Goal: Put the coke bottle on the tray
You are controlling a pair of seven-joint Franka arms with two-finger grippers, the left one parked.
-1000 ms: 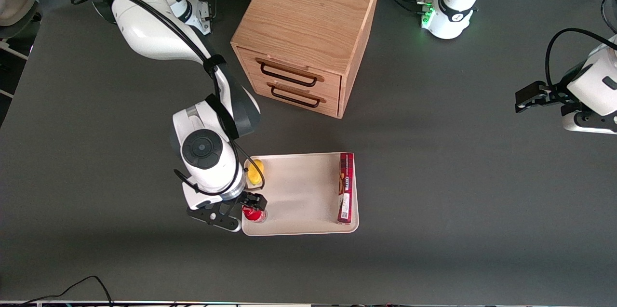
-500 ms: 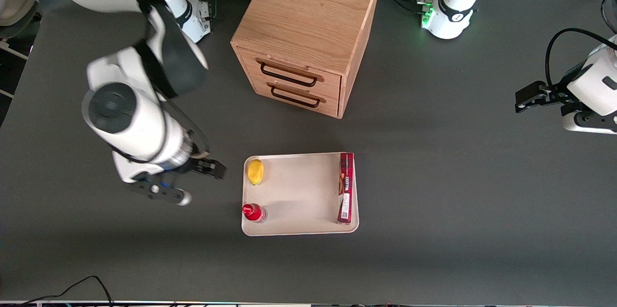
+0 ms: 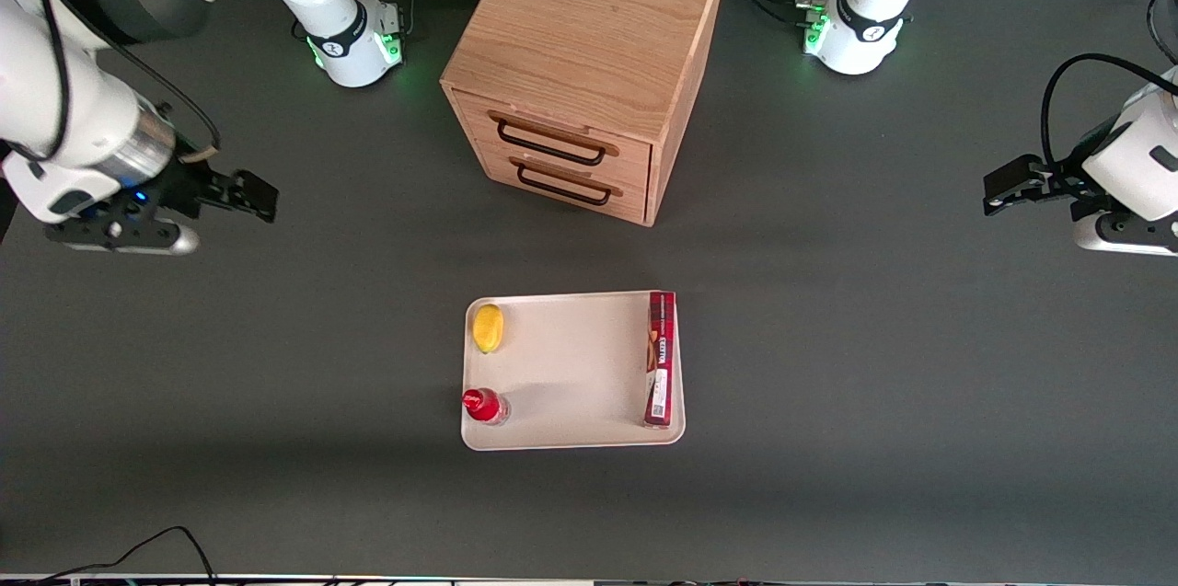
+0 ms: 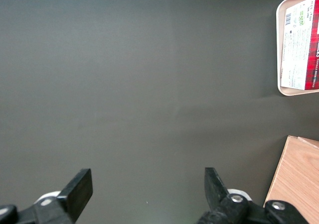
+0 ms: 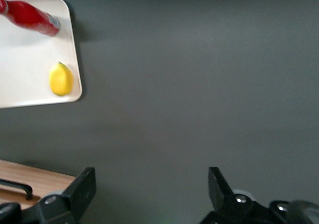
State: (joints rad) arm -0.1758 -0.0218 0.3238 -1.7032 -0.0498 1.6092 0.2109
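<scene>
Front view shows the change plainly: a second ago the hand (image 3: 262,197) stood pinched over the coke bottle (image 3: 484,406) at the tray's corner; half a second ago it had let go and drawn off toward the working arm's end of the worktop (image 3: 828,338); now it hangs well apart from the tray (image 3: 571,370), off toward ten o'clock from it, near the picture's edge; its fingers (image 5: 82,186) are spread wide with nothing between them, as the right wrist view shows.

The coke bottle stands upright on the tray, in the corner at about seven o'clock of the tray's middle, nearer the front camera than the lemon (image 3: 488,327); it has not shifted since the release. I judge the task done: the bottle rests inside the rim, free of the hand, and the arm looks to be retreating to rest.

Counted: one coke bottle; one tray; one lemon, on the tray at about ten o'clock of its middle; one long red box (image 3: 661,358), lying along the tray's three o'clock edge; one wooden cabinet (image 3: 589,62) with two drawers, at twelve o'clock from the tray and well apart from it; so three things on the tray in all.
</scene>
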